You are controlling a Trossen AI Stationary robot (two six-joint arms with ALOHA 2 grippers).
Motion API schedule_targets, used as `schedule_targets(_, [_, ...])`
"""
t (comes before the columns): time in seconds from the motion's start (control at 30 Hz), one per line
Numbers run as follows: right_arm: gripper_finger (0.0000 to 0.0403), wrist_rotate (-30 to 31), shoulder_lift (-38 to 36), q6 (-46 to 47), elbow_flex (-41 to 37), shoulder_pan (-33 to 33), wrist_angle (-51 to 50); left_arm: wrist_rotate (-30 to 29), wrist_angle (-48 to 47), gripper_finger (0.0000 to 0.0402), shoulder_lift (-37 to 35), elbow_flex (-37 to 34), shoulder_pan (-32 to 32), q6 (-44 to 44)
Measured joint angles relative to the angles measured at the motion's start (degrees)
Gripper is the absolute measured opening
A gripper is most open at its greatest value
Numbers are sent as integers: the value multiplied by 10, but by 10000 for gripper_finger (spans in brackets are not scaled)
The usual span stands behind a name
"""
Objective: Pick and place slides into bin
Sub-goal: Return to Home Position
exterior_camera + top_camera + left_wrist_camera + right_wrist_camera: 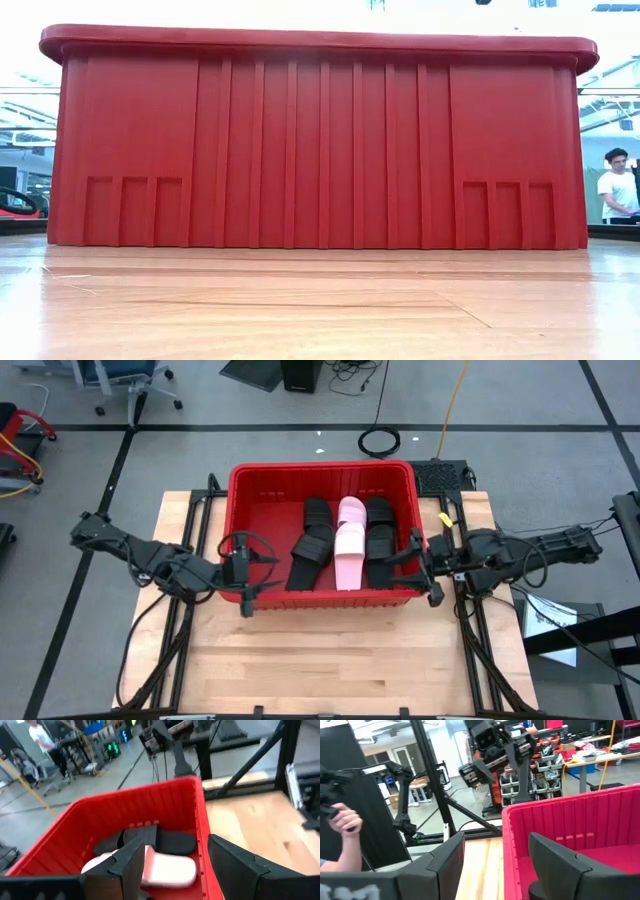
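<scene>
The red bin (322, 475) stands on the wooden table, and its near wall (320, 140) fills the low view. Several slides lie on its floor: black ones on the left (312, 550), two pink ones in the middle (349, 545) and black ones on the right (380, 540). A pink slide (167, 870) and a black slide (172, 840) also show in the left wrist view. My left gripper (245, 573) is open and empty over the bin's near left corner. My right gripper (425, 568) is open and empty at the bin's near right corner, its fingers reaching in above the bin (506, 827).
Bare wood (330, 650) lies between the bin and the table's near edge. Black frame rails (190, 630) run along both sides of the table. A person's hand (342, 822) shows in the right wrist view, and a person (615, 185) stands in the room beyond.
</scene>
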Motion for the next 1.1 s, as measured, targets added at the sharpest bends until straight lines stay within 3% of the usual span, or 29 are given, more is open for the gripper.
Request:
schedule_targets(0.2, [210,0,-17,-13,0,10,-1,9,133,214,-106,-129,23,24])
schedule_targets(0.4, [210,3,-20,-20,0,10,-6,160,207,214,-240,-241,82,49])
schedule_targets(0.5, [210,5,-20,-28,0,10,-6,194,238,214,-295,-286,115,37])
schedule_targets(0.8, [210,18,-76,-47,-3,10,-45,232,250,214,-412,-369,172,33])
schedule_targets(1.1, [210,31,-217,-69,-117,10,47,250,250,214,-501,-412,174,66])
